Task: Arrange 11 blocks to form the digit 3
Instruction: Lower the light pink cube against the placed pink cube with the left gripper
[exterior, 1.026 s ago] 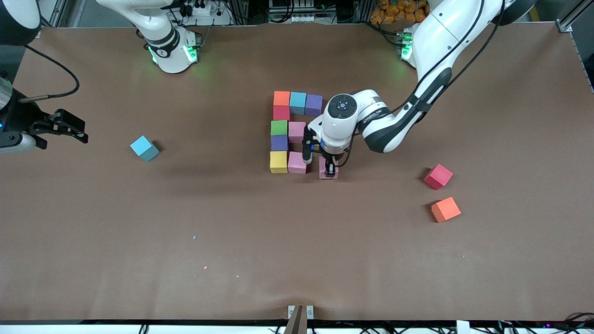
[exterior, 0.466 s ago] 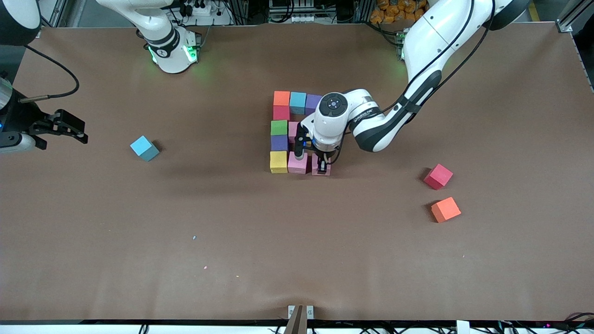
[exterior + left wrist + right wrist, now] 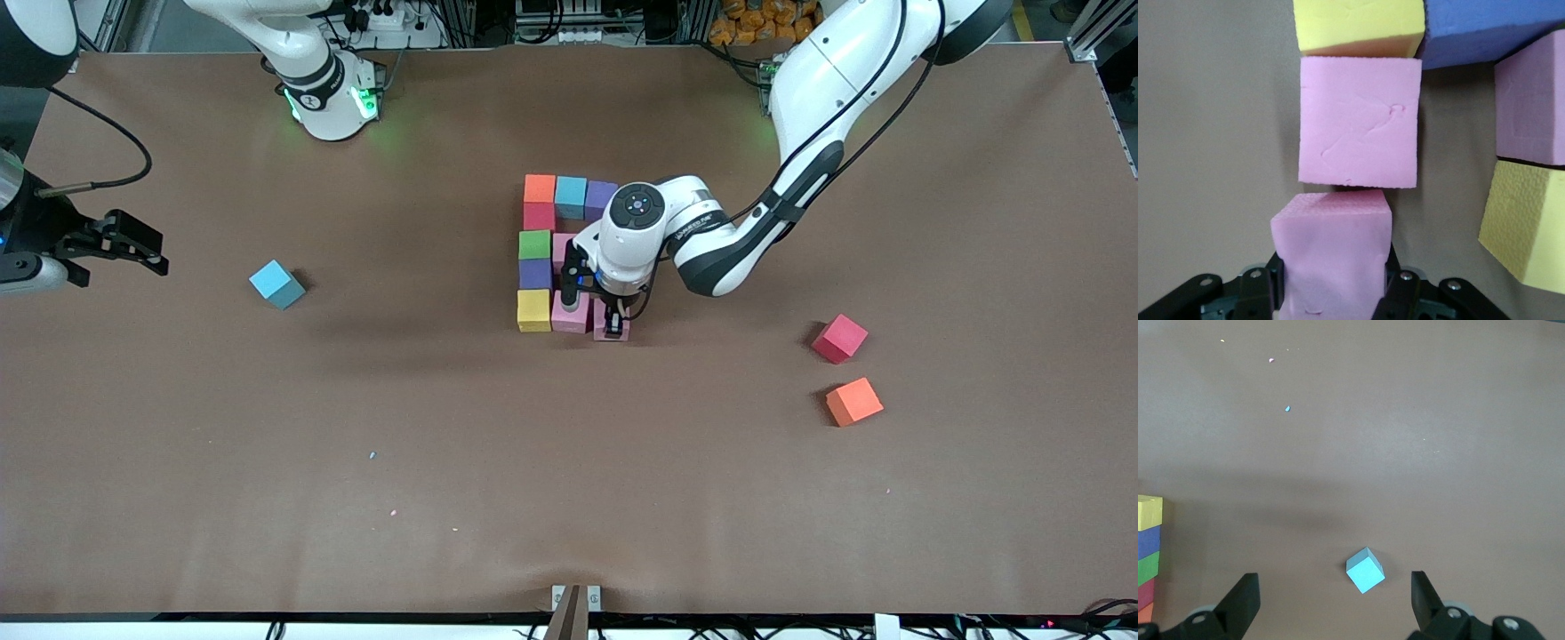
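I see the left gripper (image 3: 613, 328) down at the counter (image 3: 444, 427), its fingers (image 3: 1399, 287) clamped on a pink block (image 3: 1333, 250) that sits right at the end of the nearest row of the digit 3 (image 3: 560, 258). In the left wrist view the held cube is just about touching the next pink block (image 3: 1359, 121) in that row, slightly out of line with it; I cannot tell whether a thin gap remains. After that pink cube comes the yellow block (image 3: 533, 310) at the corner, and from there the column runs away from the front camera through a purple block (image 3: 535, 274), a green block (image 3: 534, 244), a red block (image 3: 539, 216) and an orange block (image 3: 540, 188). The farthest row carries on with a light blue block (image 3: 571, 196) and another purple cube (image 3: 601, 200), and the middle row is partly hidden under the left arm. The right gripper (image 3: 1335, 600) waits in the air at the right arm's end of the counter, fingers spread wide and holding nothing, with a loose light blue cube (image 3: 276, 284) lying on the counter below its view. Toward the left arm's end lie a spare red cube (image 3: 839, 338) and, nearer the front camera, a spare orange cube (image 3: 854, 401).
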Robot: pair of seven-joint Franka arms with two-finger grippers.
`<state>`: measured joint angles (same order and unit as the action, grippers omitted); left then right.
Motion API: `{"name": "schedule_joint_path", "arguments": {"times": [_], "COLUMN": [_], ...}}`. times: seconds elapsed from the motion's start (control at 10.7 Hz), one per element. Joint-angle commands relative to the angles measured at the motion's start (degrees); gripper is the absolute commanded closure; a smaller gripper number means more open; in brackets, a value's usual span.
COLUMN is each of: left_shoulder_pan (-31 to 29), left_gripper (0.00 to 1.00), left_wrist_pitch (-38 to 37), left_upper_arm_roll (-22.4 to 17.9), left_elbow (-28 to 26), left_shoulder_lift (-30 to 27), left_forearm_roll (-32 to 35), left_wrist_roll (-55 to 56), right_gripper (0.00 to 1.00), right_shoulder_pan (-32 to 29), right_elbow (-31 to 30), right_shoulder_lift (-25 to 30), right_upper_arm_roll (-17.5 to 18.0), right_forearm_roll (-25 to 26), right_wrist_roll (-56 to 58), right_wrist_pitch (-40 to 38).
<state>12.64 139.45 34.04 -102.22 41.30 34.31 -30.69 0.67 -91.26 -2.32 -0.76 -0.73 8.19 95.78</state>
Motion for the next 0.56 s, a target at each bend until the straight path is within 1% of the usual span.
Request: {"name": "schedule_joint_path", "arguments": {"times": [0.0,0.47], "left_shoulder_pan": [0.89,1.77], "left_gripper": [1.00,1.00], "left_wrist_pitch": [-0.05,-0.05], "left_upper_arm_roll": [-0.38,-0.55], "left_elbow": [1.41,1.50], "left_shoulder_lift": [0.89,1.15], "left_forearm_roll": [1.55,1.64], "left_wrist_roll": [-0.87,-1.66], "right_gripper": [0.00,0.00], "right_shoulder_pan": [-0.32,-0.23], "right_elbow": [-0.06,-0.06], "right_shoulder_lift": [0.03,0.12], "right_upper_arm_roll": [0.32,0.32], "right_forearm_roll": [-0.15,-0.24], "right_wrist_roll": [-0.28,-0.28], "right_wrist_pitch": [0.45,0.02]}}
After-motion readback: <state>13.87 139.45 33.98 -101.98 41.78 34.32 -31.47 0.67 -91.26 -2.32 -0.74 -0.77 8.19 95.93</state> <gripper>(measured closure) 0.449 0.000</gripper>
